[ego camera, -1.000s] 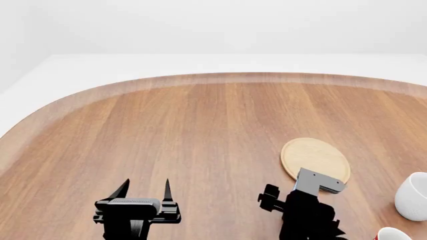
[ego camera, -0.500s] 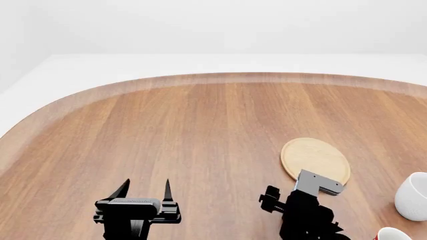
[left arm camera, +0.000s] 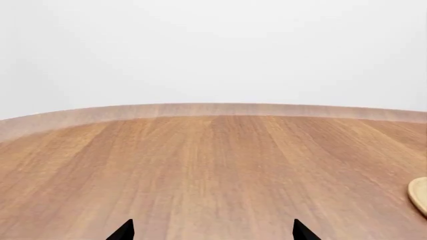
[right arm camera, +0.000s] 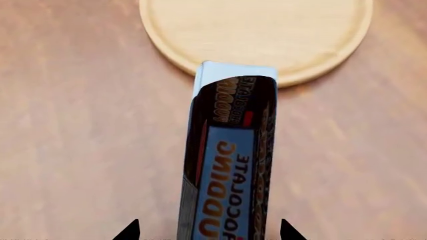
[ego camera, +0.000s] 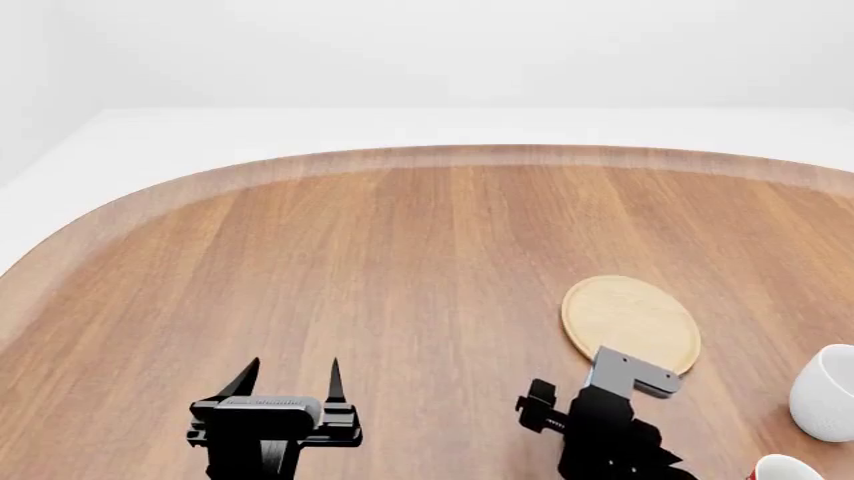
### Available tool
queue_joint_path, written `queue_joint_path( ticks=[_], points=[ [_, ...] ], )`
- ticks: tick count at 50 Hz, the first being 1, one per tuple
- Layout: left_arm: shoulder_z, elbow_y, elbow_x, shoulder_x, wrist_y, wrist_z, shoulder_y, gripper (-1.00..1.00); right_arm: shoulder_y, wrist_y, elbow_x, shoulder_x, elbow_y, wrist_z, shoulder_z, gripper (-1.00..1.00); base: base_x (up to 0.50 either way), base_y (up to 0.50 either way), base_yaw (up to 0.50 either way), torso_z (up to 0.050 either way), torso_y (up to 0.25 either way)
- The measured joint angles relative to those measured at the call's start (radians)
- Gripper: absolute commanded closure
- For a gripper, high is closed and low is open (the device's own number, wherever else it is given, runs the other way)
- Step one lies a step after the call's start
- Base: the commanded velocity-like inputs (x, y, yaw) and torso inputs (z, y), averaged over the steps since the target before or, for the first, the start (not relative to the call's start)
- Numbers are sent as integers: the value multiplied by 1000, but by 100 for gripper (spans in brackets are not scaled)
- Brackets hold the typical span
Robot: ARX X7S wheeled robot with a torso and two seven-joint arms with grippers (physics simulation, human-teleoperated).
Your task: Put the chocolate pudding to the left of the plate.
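Observation:
The chocolate pudding [right arm camera: 230,165], a carton with a blue face, orange print and dark brown edges, shows in the right wrist view between the fingertips of my right gripper [right arm camera: 209,232]. Its far end overlaps the near rim of the plate [right arm camera: 257,30]. The jaws stand wide, with table showing on both sides between carton and fingertips. In the head view my right gripper [ego camera: 597,425] sits just below the light-tan plate [ego camera: 630,318] and hides the carton. My left gripper [ego camera: 287,385] is open and empty over bare table at the front left.
A white mug [ego camera: 830,392] stands to the right of the plate and a red mug's rim [ego camera: 787,468] shows at the bottom right. The wooden table [ego camera: 400,260] curves away at the back and left. The plate's edge shows in the left wrist view [left arm camera: 420,192].
My right gripper has shifted slightly lower in the head view, toward the front of the table. The left arm, plate and mugs have not moved.

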Motion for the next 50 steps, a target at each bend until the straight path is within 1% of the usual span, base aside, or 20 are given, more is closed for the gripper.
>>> queue_joint_path(
  ticks=[1,18,24,32,43,50],
  points=[
    [0,0,0,0,0,0,0,-100,0,-1,2,0,3,-1,1,100,0,0,0,0,0],
    [7,-3,-4,-5,6,-5,-1,-100,-3,-11,22,6,7,17,16,100,0,0,0,0,0],
    [10,-2,-5,-7,5,-7,-2,-100,-16,-1,42,7,-22,29,15,100,0,0,0,0,0],
    [14,0,-8,-10,5,-10,-2,-100,-63,42,80,14,-130,57,17,100,0,0,0,0,0],
    [19,5,-11,-15,7,-15,1,-100,-134,124,137,33,-333,98,7,100,0,0,0,0,0],
    [19,39,-29,-27,-43,-26,0,-100,-156,189,168,56,-465,121,-20,100,0,0,0,0,0]
  ],
)
